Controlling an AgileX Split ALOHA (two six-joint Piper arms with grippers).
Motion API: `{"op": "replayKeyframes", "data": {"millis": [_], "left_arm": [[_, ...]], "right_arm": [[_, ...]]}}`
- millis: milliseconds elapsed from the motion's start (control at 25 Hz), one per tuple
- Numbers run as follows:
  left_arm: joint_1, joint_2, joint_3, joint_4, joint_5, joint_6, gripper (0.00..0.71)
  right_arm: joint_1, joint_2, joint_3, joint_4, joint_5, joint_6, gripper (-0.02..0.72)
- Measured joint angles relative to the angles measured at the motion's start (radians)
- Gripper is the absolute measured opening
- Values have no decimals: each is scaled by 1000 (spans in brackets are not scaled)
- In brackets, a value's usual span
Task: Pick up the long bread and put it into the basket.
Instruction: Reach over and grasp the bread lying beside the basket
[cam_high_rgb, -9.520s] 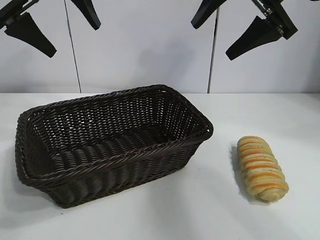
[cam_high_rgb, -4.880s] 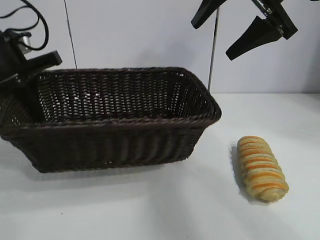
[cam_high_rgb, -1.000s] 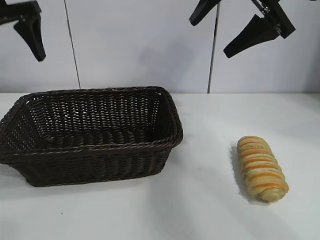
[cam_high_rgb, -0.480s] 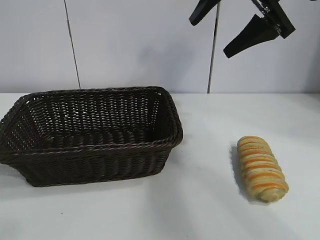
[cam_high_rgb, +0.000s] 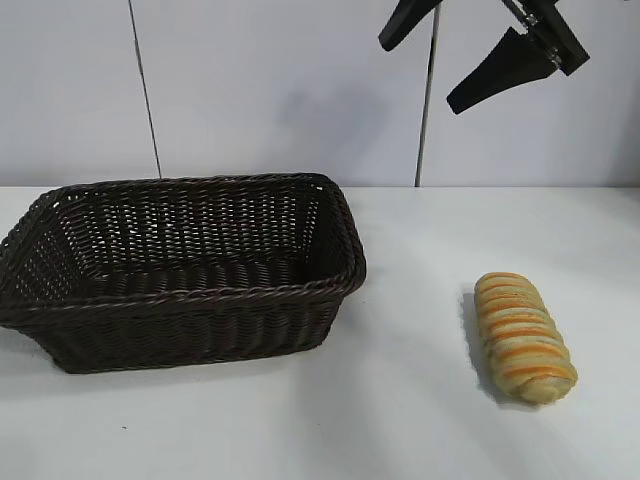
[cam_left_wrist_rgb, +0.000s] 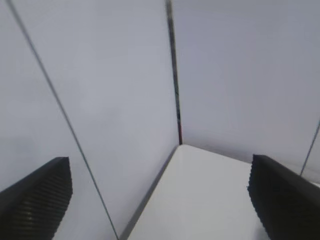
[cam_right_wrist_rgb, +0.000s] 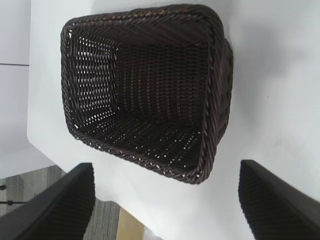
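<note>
The long bread (cam_high_rgb: 523, 336), a tan loaf with orange-brown stripes, lies on the white table at the front right. The basket (cam_high_rgb: 180, 268), dark brown wicker and empty, stands at the left; it also shows in the right wrist view (cam_right_wrist_rgb: 145, 90). My right gripper (cam_high_rgb: 455, 55) hangs open high at the upper right, well above the bread; its own view (cam_right_wrist_rgb: 165, 200) shows the fingers wide apart over the table beside the basket. My left gripper is out of the exterior view; its own view (cam_left_wrist_rgb: 160, 195) shows its fingers wide apart, facing the wall and a table corner.
The white table (cam_high_rgb: 420, 420) runs to a pale wall with dark vertical seams (cam_high_rgb: 143, 90). In the right wrist view the table's edge and the grey floor (cam_right_wrist_rgb: 35, 185) show beyond the basket.
The left gripper, at the upper left a second ago, has risen out of the exterior view. Basket, bread and right gripper have stayed put.
</note>
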Motion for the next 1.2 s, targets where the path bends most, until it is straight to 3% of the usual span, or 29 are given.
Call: {"op": "replayKeyframes", "data": {"millis": [160,400,520,640,960,1200], "left_arm": [[0,-241,125,-177,0,-1,690],[0,-593,585,-269,4,-18,689],[0,-610,815,-273,5,-15,689],[1,-610,960,-251,6,0,674],[2,-609,1129,-191,0,1,654],[2,-609,1149,-139,1,-25,654]], "right_arm": [[0,0,0,0,-1,0,545],[0,0,0,0,-3,0,545],[0,0,0,0,-4,0,545],[0,0,0,0,-2,0,545],[0,0,0,0,17,0,545],[0,0,0,0,22,0,545]]}}
